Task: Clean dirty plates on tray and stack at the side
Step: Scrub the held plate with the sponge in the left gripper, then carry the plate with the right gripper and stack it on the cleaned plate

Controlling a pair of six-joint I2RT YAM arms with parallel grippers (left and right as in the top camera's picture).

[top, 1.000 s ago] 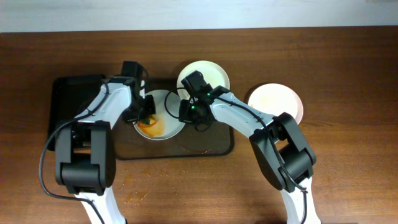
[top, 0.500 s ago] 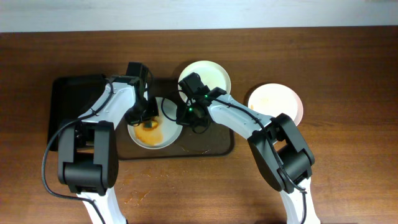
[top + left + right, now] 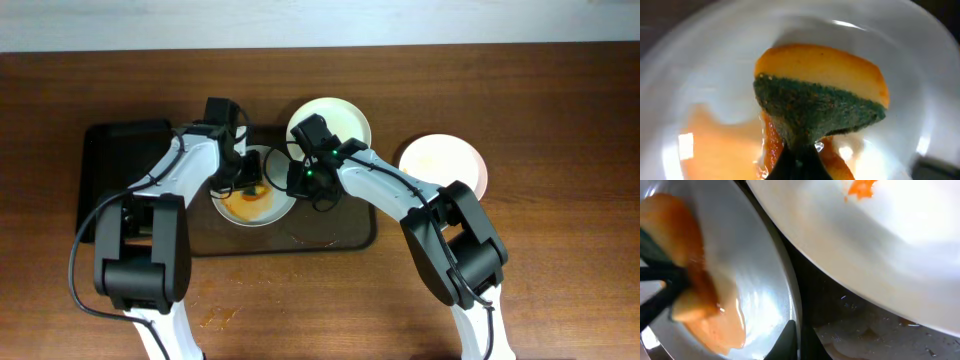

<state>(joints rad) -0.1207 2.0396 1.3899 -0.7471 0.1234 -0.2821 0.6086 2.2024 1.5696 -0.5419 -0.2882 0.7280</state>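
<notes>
Left gripper (image 3: 798,161) pinches the sponge (image 3: 820,107) against the orange-smeared plate (image 3: 890,40) for scrubbing; right gripper (image 3: 790,339) clamps its right rim (steadying it) on the tray (image 3: 345,232).

The wooden table (image 3: 560,290) is dark brown, with its grain running left to right, and it spreads out on every side of my fingers. Well back from my left gripper (image 3: 245,185), toward my own base, a few small orange smears (image 3: 215,318) lie on the bare wood. Out to the left of that gripper sits a flat black rectangular slab (image 3: 115,170) with rounded corners; I cannot tell what it is. Beyond both my left gripper and my right gripper (image 3: 298,185), a pale strip of wall (image 3: 450,20) runs along the table's far edge.
</notes>
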